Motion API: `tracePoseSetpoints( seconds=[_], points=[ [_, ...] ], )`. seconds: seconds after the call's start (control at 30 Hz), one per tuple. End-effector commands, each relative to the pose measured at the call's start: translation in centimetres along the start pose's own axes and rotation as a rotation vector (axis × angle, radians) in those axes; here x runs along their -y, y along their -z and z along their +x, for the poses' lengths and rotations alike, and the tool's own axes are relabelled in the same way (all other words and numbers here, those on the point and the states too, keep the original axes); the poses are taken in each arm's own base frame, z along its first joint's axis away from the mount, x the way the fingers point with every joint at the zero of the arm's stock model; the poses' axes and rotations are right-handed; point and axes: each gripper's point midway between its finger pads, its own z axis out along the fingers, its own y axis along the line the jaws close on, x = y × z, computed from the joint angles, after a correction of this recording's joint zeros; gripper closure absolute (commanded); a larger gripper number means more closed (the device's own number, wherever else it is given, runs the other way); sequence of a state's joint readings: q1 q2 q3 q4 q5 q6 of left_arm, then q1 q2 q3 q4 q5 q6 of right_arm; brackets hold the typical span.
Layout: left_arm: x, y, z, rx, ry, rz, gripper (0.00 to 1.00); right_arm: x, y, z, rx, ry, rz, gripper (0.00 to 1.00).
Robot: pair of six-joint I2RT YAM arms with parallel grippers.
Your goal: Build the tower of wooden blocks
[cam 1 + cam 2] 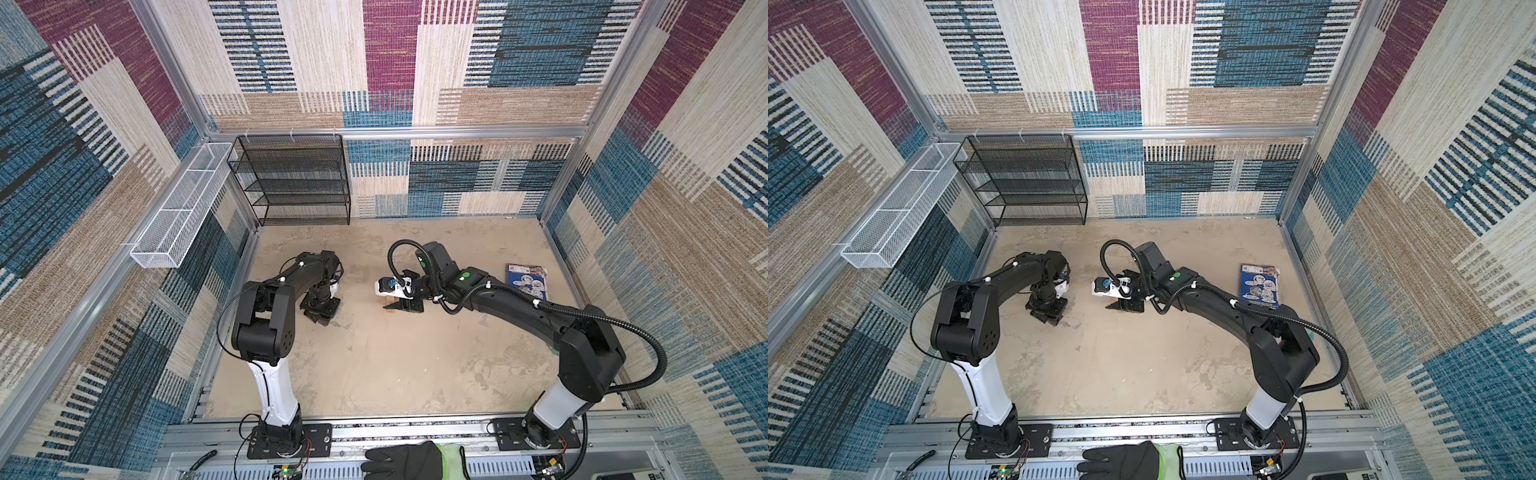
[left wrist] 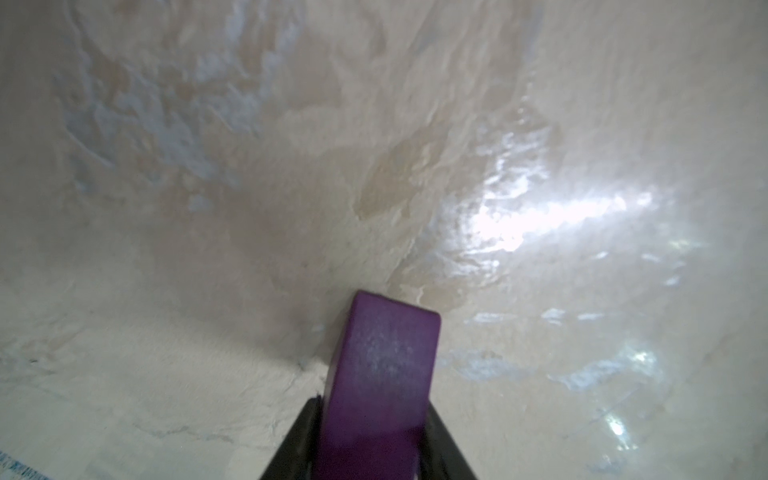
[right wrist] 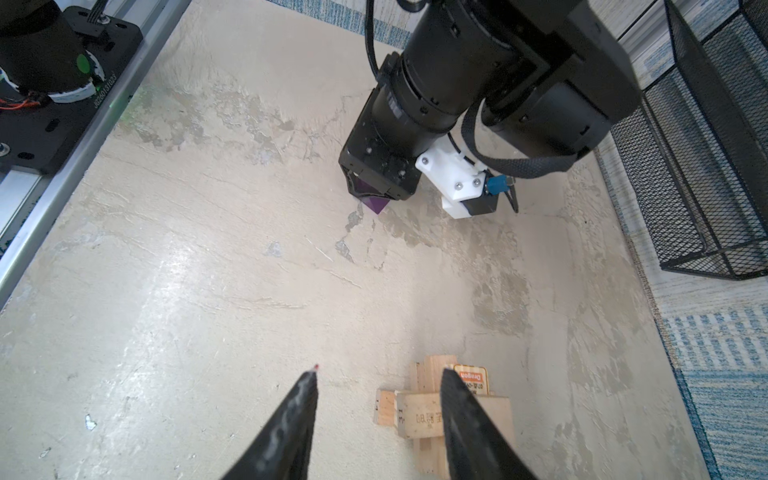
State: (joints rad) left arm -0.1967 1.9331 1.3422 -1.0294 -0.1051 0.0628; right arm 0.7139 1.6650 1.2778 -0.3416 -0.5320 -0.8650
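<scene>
Patterned walls point(image 1: 390, 62) enclose a mottled beige desk point(image 1: 374, 365). The left tool point(image 3: 374, 195) is clamped on the purple wedge point(image 2: 382, 374), its fingers against two opposite sides; whether the wedge touches the desk I cannot tell. The right tool point(image 3: 380, 371) stands open and empty above the tower point(image 3: 419, 415) of crossed pale blocks, well apart from the wedge. The wedge looks light, stiff and smooth, so probably slippery on its slopes; its flat parallel faces are the place to hold. The tower looks loosely stacked, so a nudge could topple it.

wedge point(image 2: 382, 374): matt purple paint | blocks point(image 3: 419, 415): bare pale wood | tabletop point(image 3: 208, 291): rough, glossy patches | rack point(image 1: 291, 178): black wire mesh
</scene>
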Motion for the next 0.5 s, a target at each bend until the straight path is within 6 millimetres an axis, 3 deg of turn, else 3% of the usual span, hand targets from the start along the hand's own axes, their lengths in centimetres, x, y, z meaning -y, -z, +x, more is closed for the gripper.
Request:
tracePoseSetpoints(
  seconds=[0.0,0.13,0.47],
  points=[
    [-0.15,0.27,0.09,-0.004,0.014,-0.007,0.64,-0.07,-0.02,-0.76,0.028,0.016,-0.011,0.49],
    [0.07,0.48,-0.10,0.005,0.011,0.008,0.65,-0.10,-0.10,-0.70,0.026,0.013,-0.014,0.49],
    [0.54,0.89,-0.21,0.020,0.012,0.037,0.79,-0.15,-0.17,-0.82,0.029,0.015,-0.019,0.50]
  ],
)
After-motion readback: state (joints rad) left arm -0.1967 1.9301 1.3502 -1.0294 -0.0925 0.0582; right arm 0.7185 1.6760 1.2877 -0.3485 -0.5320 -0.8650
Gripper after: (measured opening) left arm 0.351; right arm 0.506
